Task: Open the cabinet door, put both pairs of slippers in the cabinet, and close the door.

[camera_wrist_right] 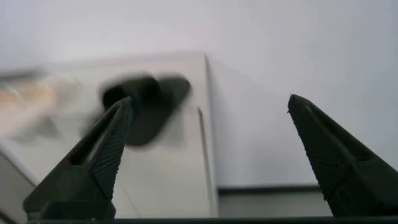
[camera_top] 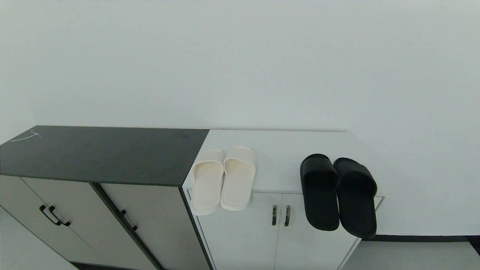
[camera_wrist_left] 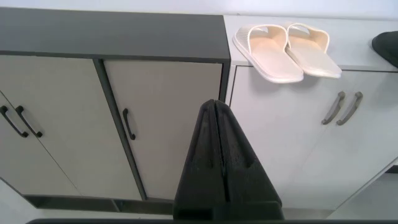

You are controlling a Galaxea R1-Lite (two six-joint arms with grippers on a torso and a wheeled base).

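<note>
A pair of cream slippers (camera_top: pixel 224 179) lies on top of the white cabinet (camera_top: pixel 285 150), heels over its front edge. A pair of black slippers (camera_top: pixel 338 191) lies to their right, also overhanging. Both white doors are closed, with two metal handles (camera_top: pixel 281 215) side by side at the middle. In the left wrist view my left gripper (camera_wrist_left: pixel 216 109) is shut and empty, in front of the cabinets, with the cream slippers (camera_wrist_left: pixel 287 50) and the handles (camera_wrist_left: pixel 341 108) beyond it. My right gripper (camera_wrist_right: pixel 208 109) is open and empty, with the black slippers (camera_wrist_right: pixel 146 102) blurred ahead of it.
A dark-topped grey cabinet (camera_top: pixel 97 153) stands directly left of the white one, its doors closed, with black handles (camera_top: pixel 54 215). A plain wall rises behind both. Floor shows to the right of the white cabinet (camera_top: pixel 412 255).
</note>
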